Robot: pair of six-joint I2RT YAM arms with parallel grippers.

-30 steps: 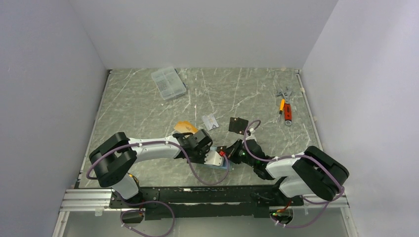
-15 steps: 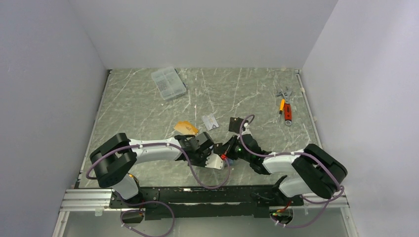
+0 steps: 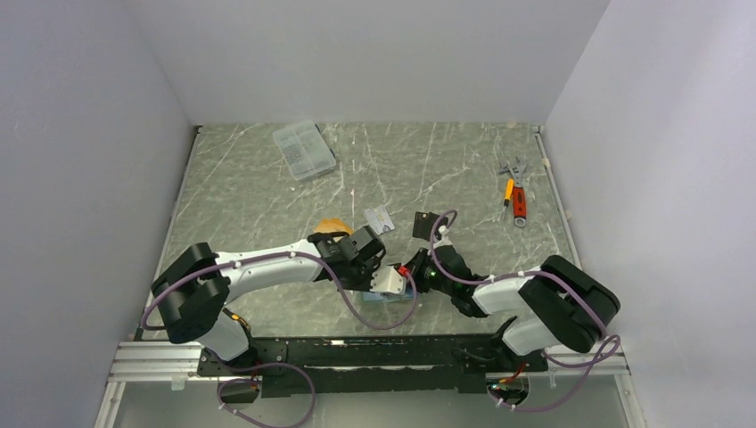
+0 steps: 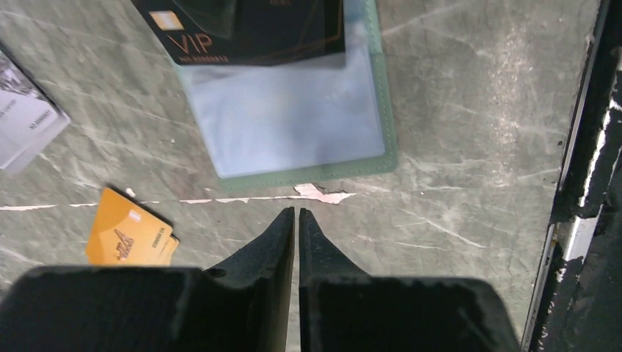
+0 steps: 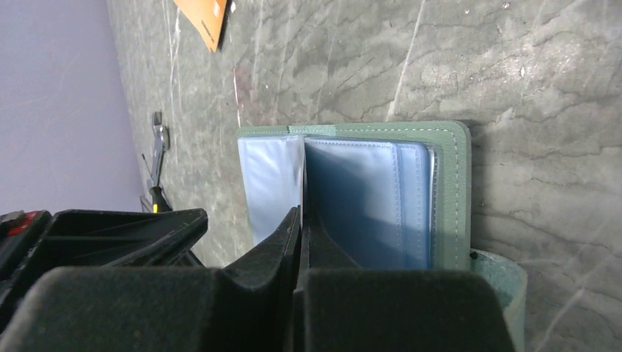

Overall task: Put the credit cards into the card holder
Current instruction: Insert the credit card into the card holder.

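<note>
So the card holder (image 4: pixel 293 125) lies open and flat on the worktop (image 3: pixel 446 169), close to the near edge. It is grey-green outside and light blue inside, with shiny see-through pockets. A black card (image 4: pixel 257 29) that says VIP is held over its right half. I cannot tell if it sits in a pocket.

The orange card (image 4: pixel 130 238) and the silver-white card (image 4: pixel 26 117) are not inside. Both lie flat on the worktop just beside the holder. A clear box (image 3: pixel 304 150) sits far back; the bits in it are too small to tell.

The left arm (image 3: pixel 267 266) and the right arm (image 3: pixel 499 292) bend low and meet over the holder. The left fingers (image 4: pixel 282 235) are pressed together with nothing between them, pointing at the holder's edge. The right fingers (image 5: pixel 282 242) are squeezed together too, and they seem to pinch the black card.
</note>
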